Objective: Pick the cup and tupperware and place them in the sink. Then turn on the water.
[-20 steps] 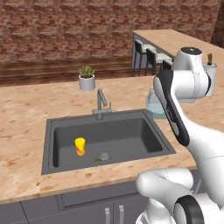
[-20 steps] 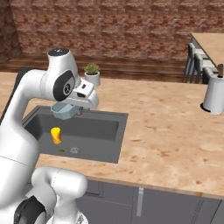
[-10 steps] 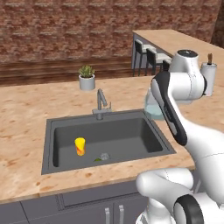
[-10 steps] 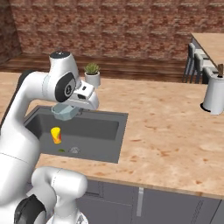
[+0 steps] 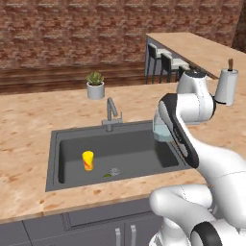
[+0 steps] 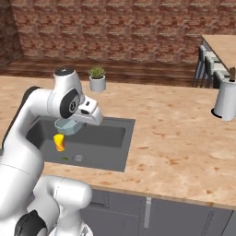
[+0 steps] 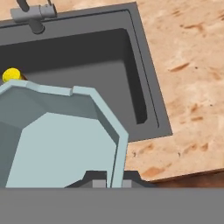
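My gripper [image 6: 76, 120] is shut on the rim of the tupperware [image 6: 67, 126], a pale blue-grey translucent container, and holds it in the air over the right part of the sink [image 6: 109, 138]. The left base view shows the tupperware [image 5: 161, 134] beside my forearm, above the basin [image 5: 134, 146]. Up close in the hand view, the tupperware [image 7: 57, 140] hangs in front of my fingertips [image 7: 99, 182]. The yellow cup [image 5: 88, 160] with its red-orange band stands upright on the sink floor at the left, also seen as the cup [image 6: 59, 142] and the cup [image 7: 11, 74]. No water runs from the faucet [image 5: 111, 114].
A potted plant [image 5: 95, 85] stands behind the faucet on the wood-look counter [image 5: 29, 125]. A white paper-towel roll [image 5: 226, 86] is at the far right. Dark stools [image 5: 166, 60] line the raised bar behind. A drain [image 5: 114, 171] sits in the basin floor.
My arm has carried the tupperware leftward and down, from beside the sink's right rim to over the basin. The cup has not moved.
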